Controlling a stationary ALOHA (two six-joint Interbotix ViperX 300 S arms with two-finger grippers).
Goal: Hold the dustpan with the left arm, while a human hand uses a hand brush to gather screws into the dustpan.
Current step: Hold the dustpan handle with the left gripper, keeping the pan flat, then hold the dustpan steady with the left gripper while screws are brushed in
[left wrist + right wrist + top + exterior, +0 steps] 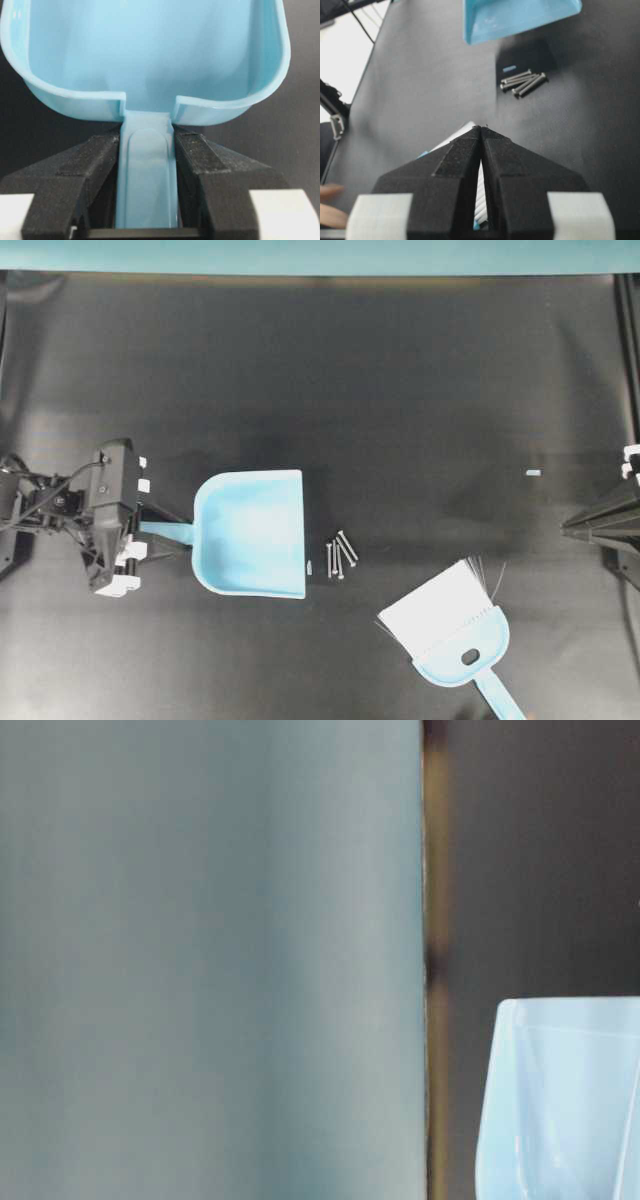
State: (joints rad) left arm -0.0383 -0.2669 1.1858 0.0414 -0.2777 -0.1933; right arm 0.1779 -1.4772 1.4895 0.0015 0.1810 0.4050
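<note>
Four-ish screws [341, 554] lie just past the dustpan [250, 532] mouth, opposite the left tool [152, 536] clamped on its handle, brush [455, 630] w/in reach.

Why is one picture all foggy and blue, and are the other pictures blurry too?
The table-level view is out of focus: a big blurred teal surface fills most of it, with only a soft corner of the dustpan showing. The overhead view is fairly sharp, the screws clear beside a dark shadow. The left wrist view is crisp on the dustpan handle; the right wrist view glares white at its left edge.
</note>
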